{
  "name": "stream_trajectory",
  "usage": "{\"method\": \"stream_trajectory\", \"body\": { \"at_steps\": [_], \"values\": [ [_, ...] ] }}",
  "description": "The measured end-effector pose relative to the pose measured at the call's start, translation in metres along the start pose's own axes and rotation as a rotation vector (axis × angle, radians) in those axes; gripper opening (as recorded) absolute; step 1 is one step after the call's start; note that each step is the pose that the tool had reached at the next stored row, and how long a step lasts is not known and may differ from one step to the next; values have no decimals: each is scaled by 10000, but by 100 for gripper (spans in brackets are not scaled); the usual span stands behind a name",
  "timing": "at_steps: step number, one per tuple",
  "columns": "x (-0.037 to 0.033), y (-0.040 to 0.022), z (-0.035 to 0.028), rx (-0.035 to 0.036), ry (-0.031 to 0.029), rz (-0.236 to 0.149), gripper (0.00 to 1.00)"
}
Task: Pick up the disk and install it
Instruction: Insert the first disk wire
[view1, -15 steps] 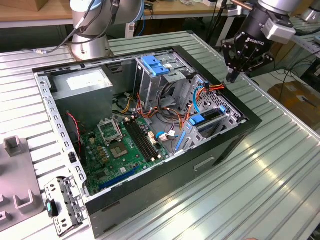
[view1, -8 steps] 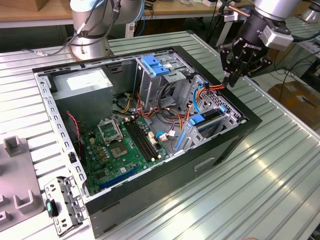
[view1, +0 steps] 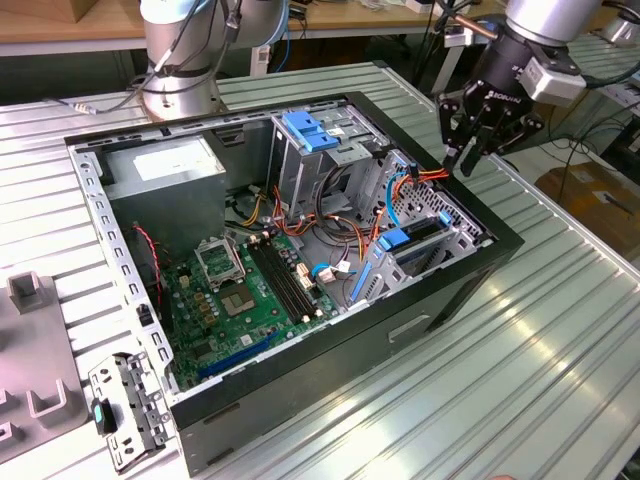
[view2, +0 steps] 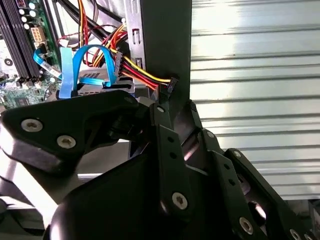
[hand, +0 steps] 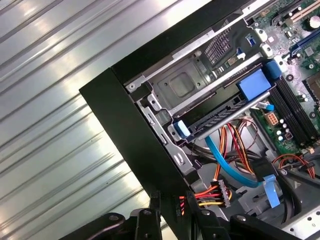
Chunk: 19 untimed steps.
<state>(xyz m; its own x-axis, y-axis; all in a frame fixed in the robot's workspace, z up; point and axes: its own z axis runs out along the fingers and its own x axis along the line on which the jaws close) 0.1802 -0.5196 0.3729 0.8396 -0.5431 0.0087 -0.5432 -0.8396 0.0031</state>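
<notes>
The disk (view1: 418, 238), a dark flat drive in a bright blue carrier, lies in the drive bay at the front of the open computer case (view1: 470, 290). In the first wrist view the disk (hand: 226, 113) sits under the bay's metal rails, with blue tabs at its ends. My gripper (view1: 463, 160) hovers over the case's wall on the exterior view's right, away from the disk. Its fingers are part open, just short of a black power connector (hand: 176, 205) on red, yellow and orange wires. The same connector (view2: 172, 85) rests at the wall's rim, just past my gripper (view2: 176, 107).
A tall grey drive cage with a blue handle (view1: 310, 132) stands at the case's back. A light-blue cable (hand: 227, 165) loops beside the disk. The motherboard (view1: 250, 290) fills the case floor. A loose metal bracket (view1: 125, 410) lies on the ribbed table at the exterior view's left.
</notes>
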Motion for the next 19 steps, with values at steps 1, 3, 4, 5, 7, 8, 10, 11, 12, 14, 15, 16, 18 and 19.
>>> {"method": "stream_trajectory", "body": {
  "at_steps": [1, 3, 4, 5, 7, 8, 10, 11, 12, 14, 15, 16, 18, 19],
  "values": [
    [-3, 2, 7, 9, 0, -49, 33],
    [-17, 11, 35, 54, -21, -209, 33],
    [-23, 7, 49, 76, -32, -331, 33],
    [-30, -2, 57, 79, -32, -393, 33],
    [-49, -29, 75, 92, -38, -504, 33],
    [-56, -41, 79, 99, -42, -530, 33],
    [-69, -64, 84, 107, -46, -593, 33],
    [-70, -66, 85, 107, -47, -614, 33],
    [-70, -66, 85, 107, -46, -623, 33],
    [-70, -67, 85, 97, -40, -635, 31],
    [-70, -67, 83, 81, -29, -642, 25],
    [-70, -67, 84, 69, -23, -647, 18],
    [-70, -67, 84, 44, -8, -652, 17],
    [-70, -66, 84, 38, -5, -653, 17]
  ]
}}
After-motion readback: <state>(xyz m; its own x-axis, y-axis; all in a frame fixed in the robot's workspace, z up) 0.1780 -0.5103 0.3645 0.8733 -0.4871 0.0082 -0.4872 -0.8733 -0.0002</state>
